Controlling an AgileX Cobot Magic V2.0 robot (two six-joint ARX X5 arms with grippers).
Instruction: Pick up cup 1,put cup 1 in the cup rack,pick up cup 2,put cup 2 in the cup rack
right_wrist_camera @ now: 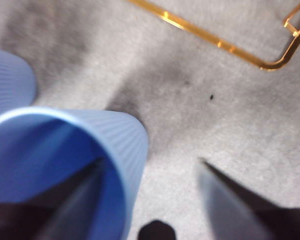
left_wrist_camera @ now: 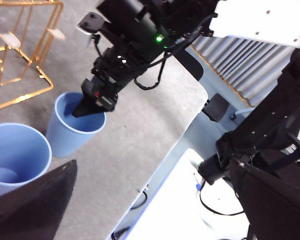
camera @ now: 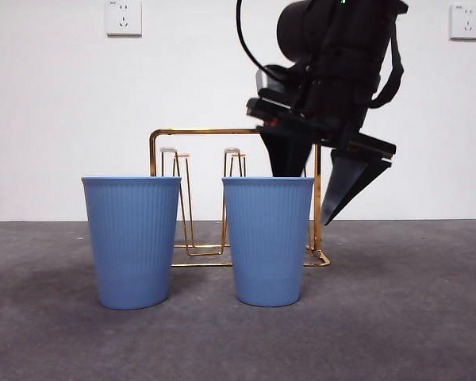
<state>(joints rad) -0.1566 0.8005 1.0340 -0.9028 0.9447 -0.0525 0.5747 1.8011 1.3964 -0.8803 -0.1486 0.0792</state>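
Ribbed blue plastic cup (camera: 268, 240) upright on grey desk (camera: 397, 317), just in front of gold wire cup rack (camera: 192, 190). Right hand (camera: 321, 186) open at cup's 1 o'clock, one jaw inside rim, other outside wall: likely straddling wall to pinch. Second blue cup (camera: 132, 240) at 9 o'clock, untouched. Left hand (left_wrist_camera: 35, 210) waits; jaw state unclear.

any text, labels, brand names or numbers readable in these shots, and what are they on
None can be read in any view.
Two blue ribbed cups, left and right: plain, no print.
Gold wire cup rack: its peg tips carry small pale tags, too small to show any writing.
Wall sockets and: only slots, no legible marking.
Right end effector, one jaw inside the right cup: black, no label; a green light on its arm, no text.
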